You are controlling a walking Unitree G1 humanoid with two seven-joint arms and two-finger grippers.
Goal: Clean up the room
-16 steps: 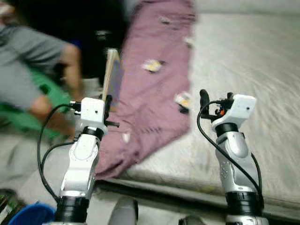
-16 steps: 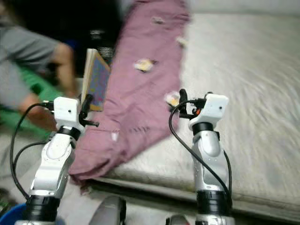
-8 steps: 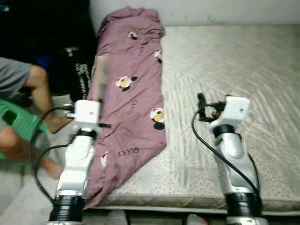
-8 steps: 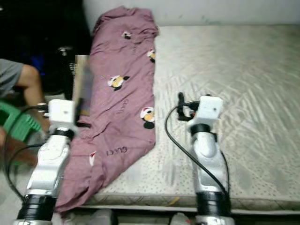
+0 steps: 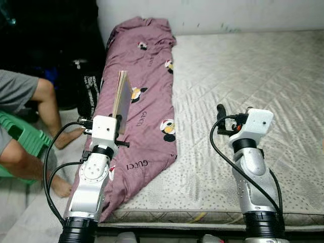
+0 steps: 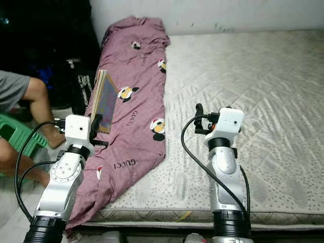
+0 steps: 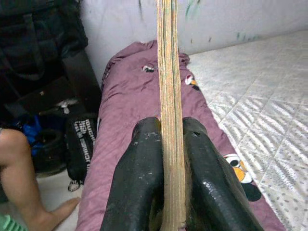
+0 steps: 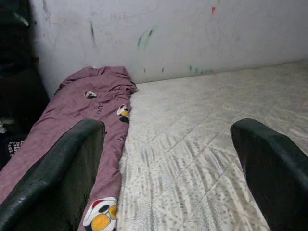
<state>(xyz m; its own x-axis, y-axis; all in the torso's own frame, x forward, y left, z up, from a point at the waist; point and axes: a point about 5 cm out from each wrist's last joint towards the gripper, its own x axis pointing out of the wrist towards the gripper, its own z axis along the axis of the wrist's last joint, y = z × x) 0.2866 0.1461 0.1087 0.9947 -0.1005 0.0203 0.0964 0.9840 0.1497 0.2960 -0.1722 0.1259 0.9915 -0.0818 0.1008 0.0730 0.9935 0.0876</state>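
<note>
Since half a second ago the whole scene has slid a little in my head views and sharpened (my camera steadying, not the things moving): the book [image 6: 106,101] that was a blur now reads crisply as a thin, flat book held upright.

Left jaws [image 7: 166,144]: clamped on the lower edge of the book, which stands on edge between my two black fingers [image 7: 139,178], its long axis rising straight out of the grip. It hangs above the purple blanket [image 5: 147,101], over that blanket's left margin at the left edge of the bed [image 5: 243,91].

Right jaws [image 8: 168,159]: spread wide with nothing between them, held above bare mattress, well apart from the book.

Key relation: the book is already in my left arm, so any set-down is that arm's job. A person's bare leg [image 5: 50,114] and a green stool [image 5: 23,136] lie just off the bed to the left, a black bag [image 5: 88,93] beside them.
</note>
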